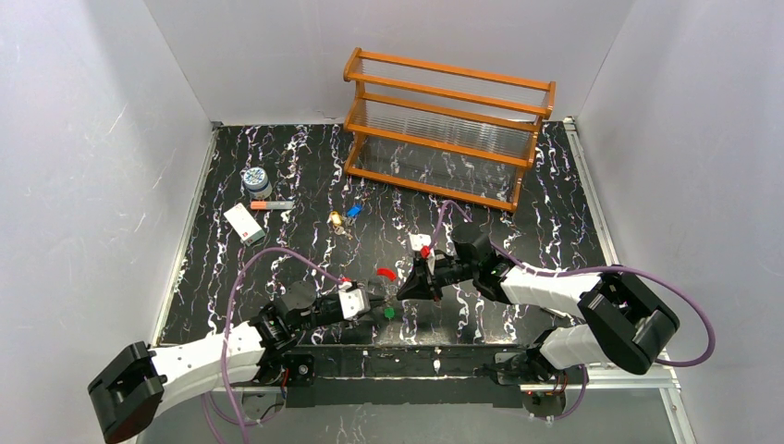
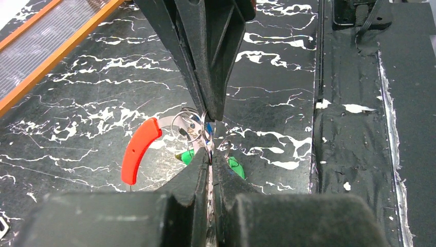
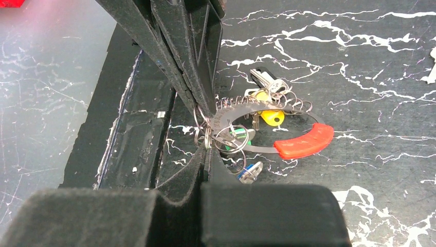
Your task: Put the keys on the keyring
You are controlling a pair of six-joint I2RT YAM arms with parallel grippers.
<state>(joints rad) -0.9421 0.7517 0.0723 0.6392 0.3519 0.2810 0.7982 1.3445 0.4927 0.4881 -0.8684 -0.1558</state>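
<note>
- Where my two arms meet tip to tip near the front edge of the bench [image 1: 305, 166], the keyring [image 3: 239, 107] sits right at the meeting point. It is a thin silvery loop, with its curved red piece [image 3: 304, 142] on the side away from the tips.
- Left pincer [image 2: 210, 160]: the fingers are pressed together and nip the small wire rings [image 2: 191, 123] bunched at the loop's near end.
- Right pincer [image 3: 205, 152]: the fingers are likewise together on that same bunch, nose to nose with the left one. Which strand each one grips I cannot tell.
- A green key [image 2: 235, 168] shows just beside the left fingertips, below the bunch.
- A blue key [image 3: 251, 172] sits low, close to the right fingers; whether it hangs or lies flat I cannot tell.
- A yellow key [image 3: 271, 118] shows behind the loop in the right wrist view, with coiled wire around it and a silvery key [image 3: 265, 77] past it. I cannot tell whether either is threaded on the loop.
- From overhead, two small coloured keys [image 1: 344, 215] — one yellow, one blue — lie side by side farther up the bench, well apart from the pincers.
- At the left of the bench, a round patterned jar [image 1: 256, 179], an orange-tipped stick [image 1: 271, 204] and a white card [image 1: 243, 224] lie near one another, and a wooden rack [image 1: 448, 129] stands at the back.
</note>
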